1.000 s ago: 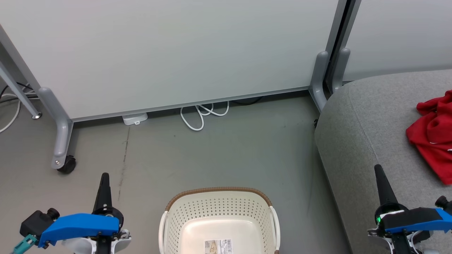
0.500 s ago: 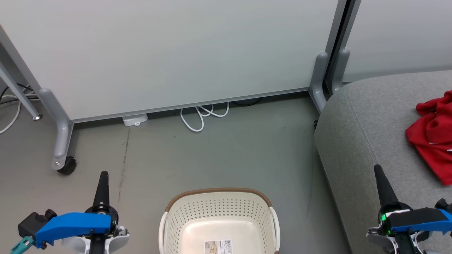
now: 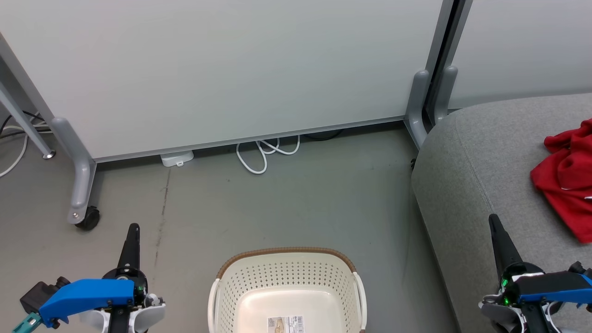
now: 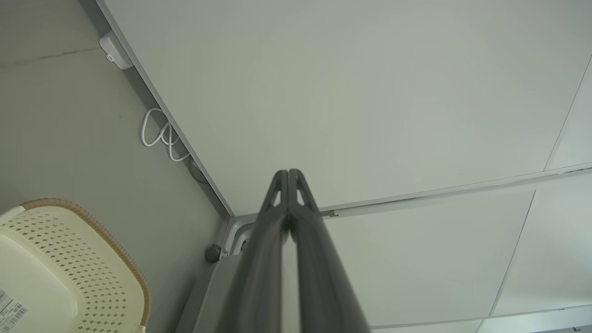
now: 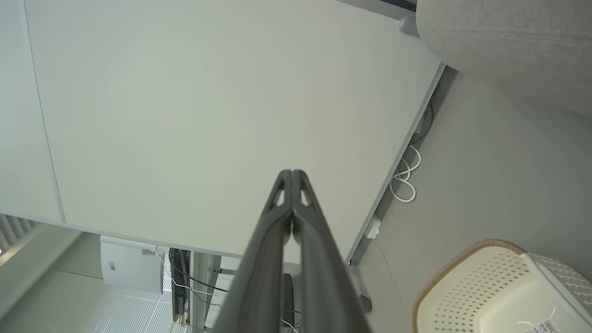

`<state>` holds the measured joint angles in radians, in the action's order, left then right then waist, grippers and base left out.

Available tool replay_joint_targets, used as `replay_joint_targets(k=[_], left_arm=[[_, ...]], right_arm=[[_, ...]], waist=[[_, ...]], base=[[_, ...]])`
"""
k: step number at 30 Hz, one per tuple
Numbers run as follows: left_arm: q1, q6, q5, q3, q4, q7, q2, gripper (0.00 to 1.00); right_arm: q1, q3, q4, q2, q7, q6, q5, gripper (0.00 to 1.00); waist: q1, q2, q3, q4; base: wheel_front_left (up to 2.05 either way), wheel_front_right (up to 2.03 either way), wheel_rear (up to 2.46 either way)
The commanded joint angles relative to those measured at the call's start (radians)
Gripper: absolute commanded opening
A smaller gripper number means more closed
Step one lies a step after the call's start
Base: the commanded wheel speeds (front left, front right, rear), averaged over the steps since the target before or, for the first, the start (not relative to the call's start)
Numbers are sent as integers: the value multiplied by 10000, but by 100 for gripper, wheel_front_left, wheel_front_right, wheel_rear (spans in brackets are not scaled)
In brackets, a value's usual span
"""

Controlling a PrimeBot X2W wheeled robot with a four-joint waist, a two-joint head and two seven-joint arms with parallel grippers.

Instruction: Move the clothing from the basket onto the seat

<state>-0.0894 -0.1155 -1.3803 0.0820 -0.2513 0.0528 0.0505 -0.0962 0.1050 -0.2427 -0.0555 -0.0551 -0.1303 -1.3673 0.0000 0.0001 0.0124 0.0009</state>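
Clothing (image 3: 566,180) is lying on the seat (image 3: 467,175), well back from its left edge; the basket (image 3: 286,250) is looking emptied; we are holding left gripper (image 3: 133,227) and right gripper (image 3: 493,218) fingers pressed together, judging the task done

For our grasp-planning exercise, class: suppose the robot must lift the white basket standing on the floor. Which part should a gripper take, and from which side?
Probably its white side handles: left handle for the left gripper, right handle for the right gripper, each coming down from its own side. The basket stands upright between them, and the handles are slim bars standing off its sides.
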Motion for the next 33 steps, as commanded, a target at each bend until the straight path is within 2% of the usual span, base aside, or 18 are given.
replay_joint_targets(k=[1, 33], left_arm=[[-204, -100, -198, 53, 88, 83, -2, 0], [-245, -200, -2357, 348, 78, 654, -6, 0]], right_arm=[[-145, 28, 19, 17, -63, -6, -244, 0], [-187, 109, -34, 67, -635, -7, -2500, 0]], waist=[[0, -1, -4, 0], [0, -1, -93, -9]], base=[[0, 0, 0], [0, 0, 0]])
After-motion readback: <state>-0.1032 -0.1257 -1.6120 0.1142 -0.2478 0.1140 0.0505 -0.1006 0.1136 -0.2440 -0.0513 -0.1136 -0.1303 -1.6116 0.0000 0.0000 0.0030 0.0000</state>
